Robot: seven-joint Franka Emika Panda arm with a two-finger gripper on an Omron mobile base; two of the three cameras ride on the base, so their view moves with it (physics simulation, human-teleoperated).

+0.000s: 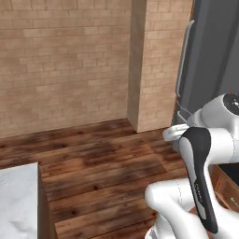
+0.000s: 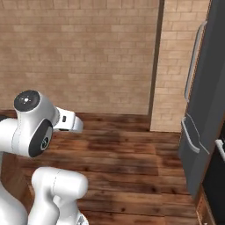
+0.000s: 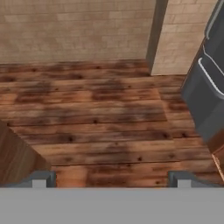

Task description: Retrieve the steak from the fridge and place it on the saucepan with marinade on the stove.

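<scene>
Brick wall and plank floor form the backdrop, with a marble-topped desk at lower left of the left base view. The fridge stands closed at the right, its long pale handle vertical — the steak presumably lies behind that door, unseen. The step in hand appears to be the approach: the arm should be squared to the door and brought to the handle from the front, so the pull swings the door fully clear. The end effector hangs above the floor with jaws spread to their widest — holding and touching nothing.
</scene>
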